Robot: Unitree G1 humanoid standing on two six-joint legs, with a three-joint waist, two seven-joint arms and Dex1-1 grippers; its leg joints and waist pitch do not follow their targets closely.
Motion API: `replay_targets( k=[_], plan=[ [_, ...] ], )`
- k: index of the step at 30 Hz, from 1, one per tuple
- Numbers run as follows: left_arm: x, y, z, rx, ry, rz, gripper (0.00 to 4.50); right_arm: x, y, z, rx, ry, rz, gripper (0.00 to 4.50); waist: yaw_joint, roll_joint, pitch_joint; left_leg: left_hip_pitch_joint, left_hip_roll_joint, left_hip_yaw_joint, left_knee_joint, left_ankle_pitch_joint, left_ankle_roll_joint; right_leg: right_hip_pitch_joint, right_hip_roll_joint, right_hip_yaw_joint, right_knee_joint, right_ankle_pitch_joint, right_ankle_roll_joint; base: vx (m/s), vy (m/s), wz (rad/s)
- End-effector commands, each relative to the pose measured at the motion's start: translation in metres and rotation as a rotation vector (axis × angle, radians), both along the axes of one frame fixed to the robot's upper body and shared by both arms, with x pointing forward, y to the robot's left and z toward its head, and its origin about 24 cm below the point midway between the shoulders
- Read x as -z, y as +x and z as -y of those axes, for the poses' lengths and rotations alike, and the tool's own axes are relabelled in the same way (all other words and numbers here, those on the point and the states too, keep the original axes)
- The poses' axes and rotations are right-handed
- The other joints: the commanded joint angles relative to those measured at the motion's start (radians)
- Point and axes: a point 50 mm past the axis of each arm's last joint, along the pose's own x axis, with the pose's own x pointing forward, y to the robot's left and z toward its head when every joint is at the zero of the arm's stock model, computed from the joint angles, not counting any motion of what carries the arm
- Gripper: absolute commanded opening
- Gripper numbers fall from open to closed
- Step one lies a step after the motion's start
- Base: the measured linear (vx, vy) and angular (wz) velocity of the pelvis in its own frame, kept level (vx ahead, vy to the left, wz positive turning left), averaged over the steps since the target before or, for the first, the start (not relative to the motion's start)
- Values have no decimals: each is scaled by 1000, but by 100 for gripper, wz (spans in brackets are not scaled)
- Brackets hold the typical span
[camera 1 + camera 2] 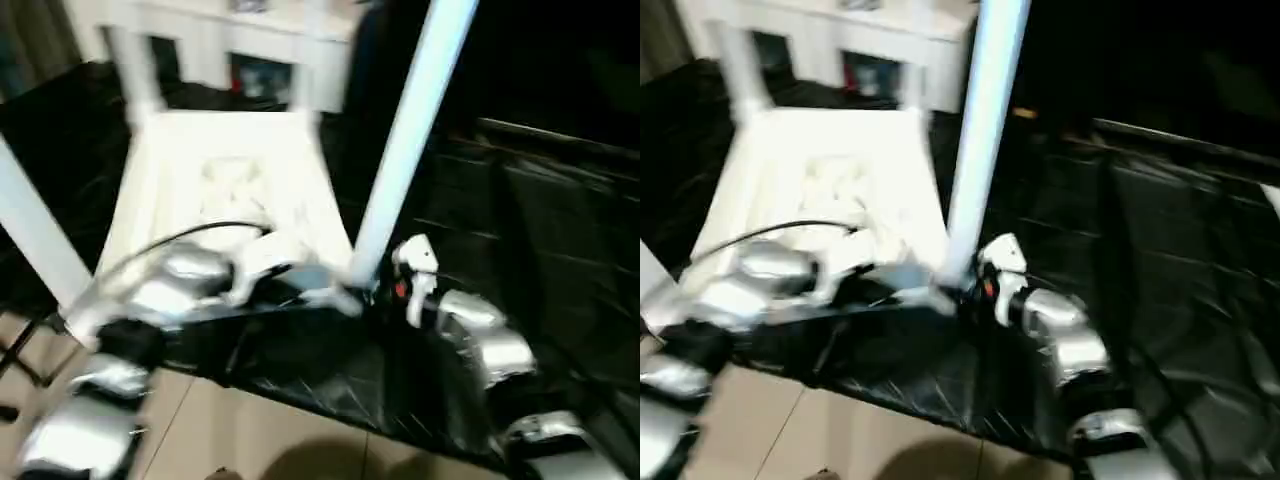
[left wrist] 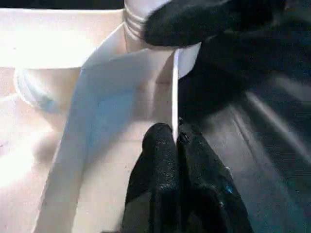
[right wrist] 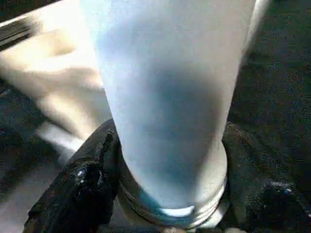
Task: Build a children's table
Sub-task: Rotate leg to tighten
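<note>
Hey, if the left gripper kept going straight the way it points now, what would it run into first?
The left gripper is shut on the tabletop's thin side wall. Straight ahead, along that wall, stands the corner leg, with the right gripper's finger on it. Probably the leg first; depth is unclear.

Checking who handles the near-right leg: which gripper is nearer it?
Right. The right gripper straddles the leg base; the left gripper pinches the tabletop rim beside it.

The upturned children's table (image 1: 225, 190) and its leg (image 1: 405, 140) look like smooth white plastic. The forearms (image 1: 480, 335) are shiny silver metal. The dark tabletop (image 1: 540, 230) underneath is glossy.
</note>
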Motion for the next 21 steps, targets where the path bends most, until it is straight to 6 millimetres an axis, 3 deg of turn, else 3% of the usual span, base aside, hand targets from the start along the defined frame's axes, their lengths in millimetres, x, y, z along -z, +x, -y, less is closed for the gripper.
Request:
replay_targets(
  k=[1,5,7,8,11,14,15,17,19,21],
  plan=[
    [15,-9,37,19,-35,-62,0,10,-4,-37,10,-4,-66,270,-3,13,-42,2,16,-5,-78,-297,-41,30,-54,47,-105,-309,-155,0,0,0],
    [20,-11,52,19,-26,-53,0,5,-5,-59,24,22,-35,270,-6,17,-43,8,15,-7,-79,-341,-30,21,-53,49,-115,-332,-140,0,0,0],
    [21,-12,54,23,-26,-57,0,-1,-4,-62,-9,52,-9,326,-9,18,-44,3,15,-8,-82,-340,-22,24,-50,47,-112,-307,-143,0,0,0],
    [21,-12,52,31,-26,-55,0,-4,-4,-59,-27,69,-1,343,-9,24,-46,6,15,-7,-81,-339,-17,23,-49,48,-112,-279,-151,0,0,0],
    [19,-11,44,38,-27,-46,0,-10,-2,-48,-63,101,24,350,-10,22,-47,2,14,-6,-82,-327,0,28,-47,48,-110,-229,-167,0,0,0],
    [15,-11,38,78,-57,-22,0,-14,-3,-36,-133,65,62,394,-8,20,-49,-3,13,-5,-78,-296,19,34,-48,49,-108,-195,-177,0,0,0],
    [11,-13,31,118,-72,-7,0,-16,-3,-22,-197,24,90,399,-7,22,-52,-3,13,-3,-76,-263,28,35,-49,50,-104,-154,-185,0,0,0],
    [10,-14,26,144,-72,-3,0,-18,-4,-14,-232,9,96,399,-5,19,-55,-10,10,-1,-69,-195,54,44,-48,49,-94,-59,-204,0,0,0],
    [8,-19,13,205,-71,-14,0,-24,-6,2,-362,-28,112,399,1,25,-60,-9,11,1,-62,-122,84,48,-47,47,-82,52,-234,0,0,0],
    [8,-22,8,235,-70,-17,0,-26,-8,7,-419,-37,113,399,4,25,-59,-9,11,5,-57,-100,114,46,-45,47,-76,113,-254,0,0,0]
  ],
)
